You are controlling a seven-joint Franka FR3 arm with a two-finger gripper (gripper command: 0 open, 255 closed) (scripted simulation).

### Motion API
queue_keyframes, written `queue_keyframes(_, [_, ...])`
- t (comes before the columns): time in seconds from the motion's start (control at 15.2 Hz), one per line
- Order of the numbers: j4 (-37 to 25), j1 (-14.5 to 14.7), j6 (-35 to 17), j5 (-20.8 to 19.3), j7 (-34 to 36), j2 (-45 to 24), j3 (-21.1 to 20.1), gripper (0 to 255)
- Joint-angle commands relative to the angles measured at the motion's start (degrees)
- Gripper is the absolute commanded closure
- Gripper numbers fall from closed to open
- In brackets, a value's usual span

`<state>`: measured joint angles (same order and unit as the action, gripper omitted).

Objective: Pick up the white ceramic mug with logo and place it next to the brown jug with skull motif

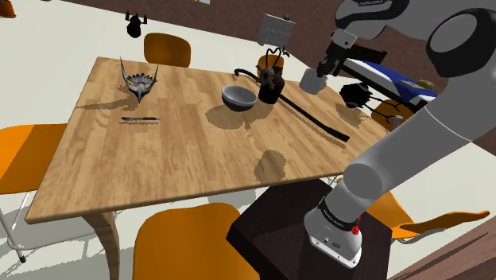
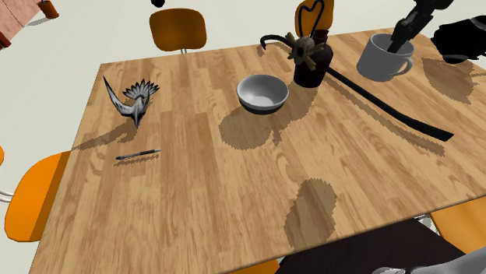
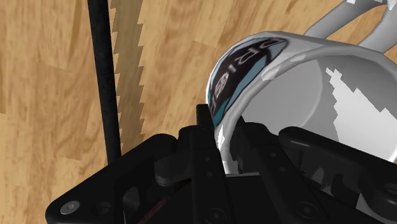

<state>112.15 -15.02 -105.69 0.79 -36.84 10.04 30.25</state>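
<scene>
The white mug (image 1: 311, 79) with a dark round logo (image 3: 234, 71) hangs tilted just above the table's far side. My gripper (image 1: 327, 67) is shut on its rim, one finger inside and one outside. In the wrist view the fingers (image 3: 213, 130) clasp the mug wall (image 3: 286, 83) beside the logo. The brown jug (image 1: 270, 81) with a pale motif and looped handle stands upright a short way towards the shoulder view's left of the mug. In the second exterior view the mug (image 2: 381, 56) sits to the right of the jug (image 2: 310, 59), under the gripper (image 2: 401, 35).
A long black strip (image 2: 389, 105) runs across the wooden table (image 2: 234, 194) from the jug, passing beside the mug. A grey bowl (image 2: 262, 92), a winged grey figurine (image 2: 136, 100) and a pen (image 2: 139, 155) lie further left. Orange chairs (image 1: 183, 239) ring the table.
</scene>
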Motion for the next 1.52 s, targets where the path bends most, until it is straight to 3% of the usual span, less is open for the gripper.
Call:
queue_keyframes(0.0, [1.4, 0.0, -1.6, 0.1, -0.2, -0.2, 0.1, 255])
queue_keyframes(1.45, [14.2, -0.1, -18.3, 3.0, -3.6, -4.9, 1.5, 255])
